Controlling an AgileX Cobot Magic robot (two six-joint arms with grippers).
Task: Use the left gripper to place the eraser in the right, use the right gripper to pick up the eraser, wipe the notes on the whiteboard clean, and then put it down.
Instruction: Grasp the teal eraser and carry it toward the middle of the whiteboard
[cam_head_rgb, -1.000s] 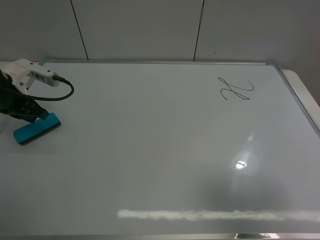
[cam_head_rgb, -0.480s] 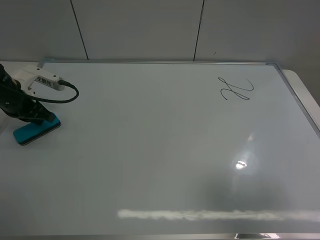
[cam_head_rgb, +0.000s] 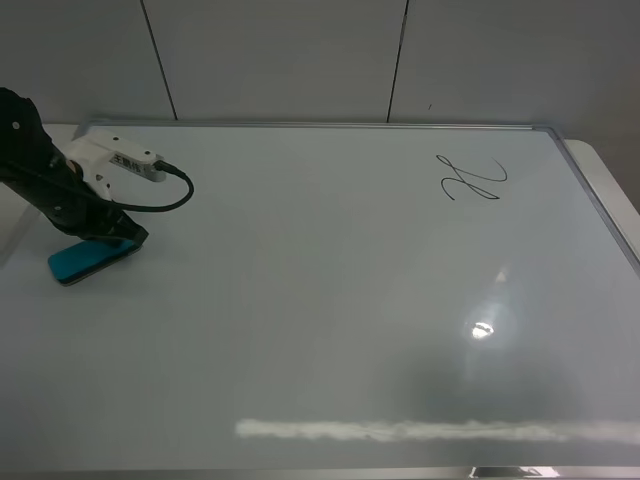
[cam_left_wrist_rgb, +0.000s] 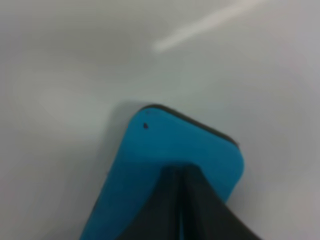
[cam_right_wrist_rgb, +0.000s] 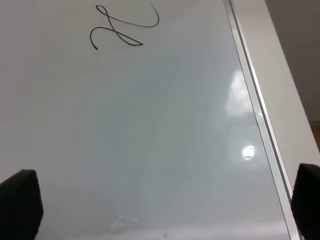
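Note:
The teal-blue eraser (cam_head_rgb: 85, 261) is at the far left of the whiteboard (cam_head_rgb: 330, 300). My left gripper (cam_head_rgb: 122, 240), black with a white bracket, is shut on top of the eraser's right end. In the left wrist view the dark fingers (cam_left_wrist_rgb: 187, 210) press on top of the eraser (cam_left_wrist_rgb: 165, 142) on the white surface. The notes (cam_head_rgb: 472, 179), a black looping squiggle, are at the board's far right. The right gripper is out of the exterior view. In the right wrist view it (cam_right_wrist_rgb: 162, 207) is open and empty, its fingertips (cam_right_wrist_rgb: 20, 202) wide apart above the board, with the notes (cam_right_wrist_rgb: 125, 27) ahead of it.
The board's silver frame (cam_head_rgb: 590, 200) runs along the right, with a white table edge (cam_head_rgb: 612, 185) beyond it. A grey panelled wall (cam_head_rgb: 300, 60) stands behind. A light glare spot (cam_head_rgb: 483, 329) lies on the board at the right.
My left gripper has come down on the eraser and slid it a short way to the right. The notes have not changed.

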